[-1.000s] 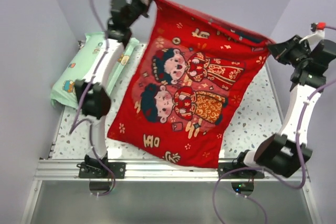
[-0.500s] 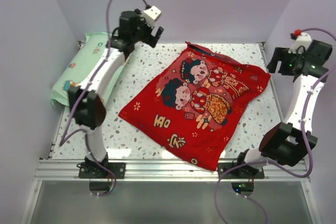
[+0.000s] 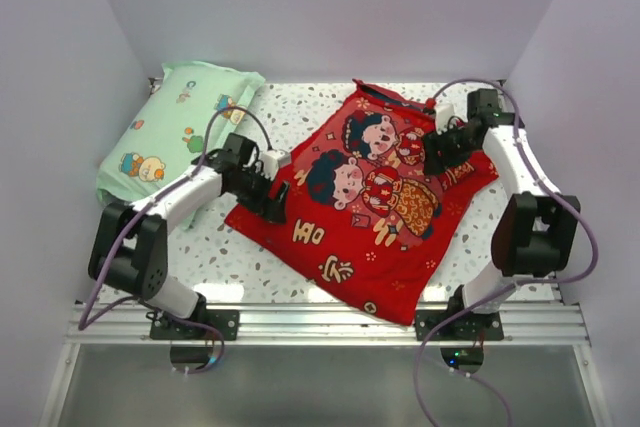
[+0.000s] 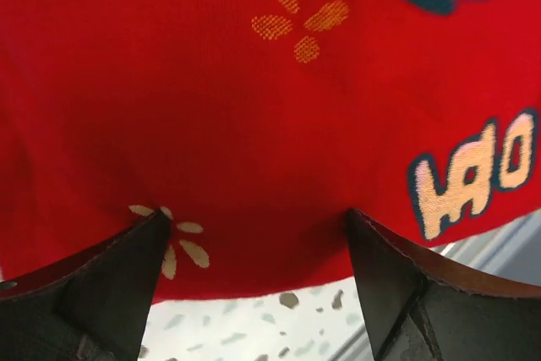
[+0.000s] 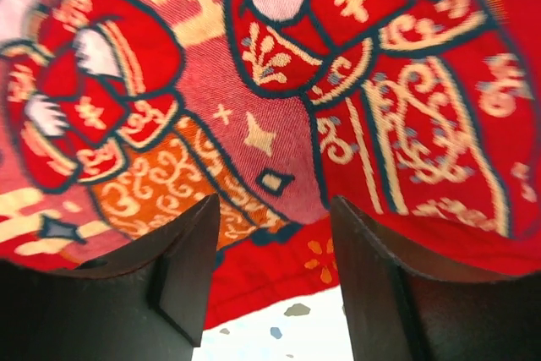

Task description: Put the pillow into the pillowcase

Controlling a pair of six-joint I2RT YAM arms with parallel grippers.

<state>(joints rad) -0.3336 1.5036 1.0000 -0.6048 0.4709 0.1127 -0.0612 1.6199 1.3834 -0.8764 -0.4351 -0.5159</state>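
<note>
Pillowcase (image 3: 365, 217) is lying centre frame on speckled table (image 3: 468, 235) between lilac walls (image 3: 330, 7); left gripper (image 4: 258, 216) and right gripper (image 5: 275, 202) are hanging over it, fingers spread.

1 pillowcase (image 3: 372, 215), 1 mint-green pillow (image 3: 172, 133), 1 left end effector (image 3: 274, 201), 1 right end effector (image 3: 433, 153)

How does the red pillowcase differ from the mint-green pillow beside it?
The pillowcase is red with two cartoon figures and gold characters; the mint-green pillow carries small cartoon prints. The pillowcase lies in the middle of the table, one corner over the near edge; the mint-green pillow sits at the far-left edge. Both are printed fabric rectangles.
</note>
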